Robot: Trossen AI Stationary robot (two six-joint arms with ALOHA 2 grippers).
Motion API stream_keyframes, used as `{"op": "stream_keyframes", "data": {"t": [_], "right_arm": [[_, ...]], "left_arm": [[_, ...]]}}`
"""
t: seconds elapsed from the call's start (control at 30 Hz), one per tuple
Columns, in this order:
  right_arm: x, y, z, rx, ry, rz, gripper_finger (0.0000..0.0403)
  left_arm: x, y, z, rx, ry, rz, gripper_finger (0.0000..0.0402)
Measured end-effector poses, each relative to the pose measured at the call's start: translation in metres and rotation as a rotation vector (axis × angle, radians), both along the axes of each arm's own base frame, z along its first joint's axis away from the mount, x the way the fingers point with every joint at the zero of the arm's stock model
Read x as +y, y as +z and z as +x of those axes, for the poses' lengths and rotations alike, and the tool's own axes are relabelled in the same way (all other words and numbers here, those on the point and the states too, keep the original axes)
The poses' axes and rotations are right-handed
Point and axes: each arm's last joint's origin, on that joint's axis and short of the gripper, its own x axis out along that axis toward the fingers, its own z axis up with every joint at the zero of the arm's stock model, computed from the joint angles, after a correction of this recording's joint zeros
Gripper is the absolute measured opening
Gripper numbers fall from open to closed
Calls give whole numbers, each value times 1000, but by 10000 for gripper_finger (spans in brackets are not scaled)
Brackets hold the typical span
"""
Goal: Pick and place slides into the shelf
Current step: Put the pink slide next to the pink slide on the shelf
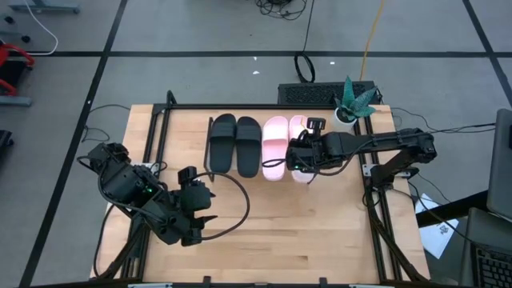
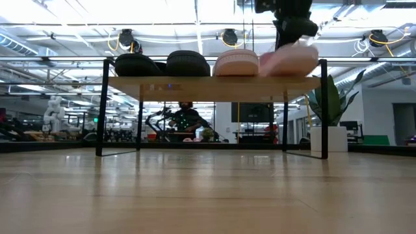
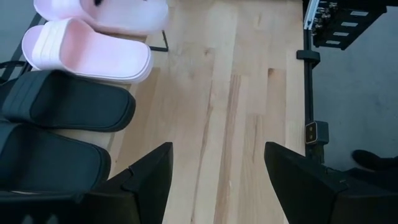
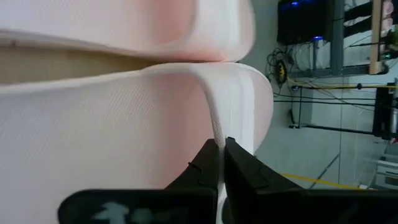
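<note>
Two black slides and one pink slide lie sole-down, side by side, on the shelf's plank top. The second pink slide sits tilted at the shelf's right end, next to the first pink slide. My right gripper is shut on it and covers part of it from above. My left gripper hovers open over the bare table, in front of the shelf's left part. It touches nothing. My right gripper pinches the edge of the second pink slide's strap between its two fingers. It comes at the strap from above, pointing down. The slide is tilted, with its lower side close to or on the shelf's plank; I cannot tell which.
A potted plant stands by the table's far right corner, close behind the shelf's right end. A black cable loops over the table beside my left arm. Black frame rails line the table's left and right sides. Bare wood lies near the front edge.
</note>
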Motion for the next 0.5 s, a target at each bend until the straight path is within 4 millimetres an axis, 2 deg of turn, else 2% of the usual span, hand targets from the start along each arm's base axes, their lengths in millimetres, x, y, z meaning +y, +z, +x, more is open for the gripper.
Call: {"op": "stream_keyframes", "data": {"t": [0.2,0.5], "right_arm": [[0,-18,-1,43,4,3,1],[0,-19,-1,35,5,9,52]], "left_arm": [[0,0,0,0,0,0,253],[0,0,0,0,0,0,253]]}}
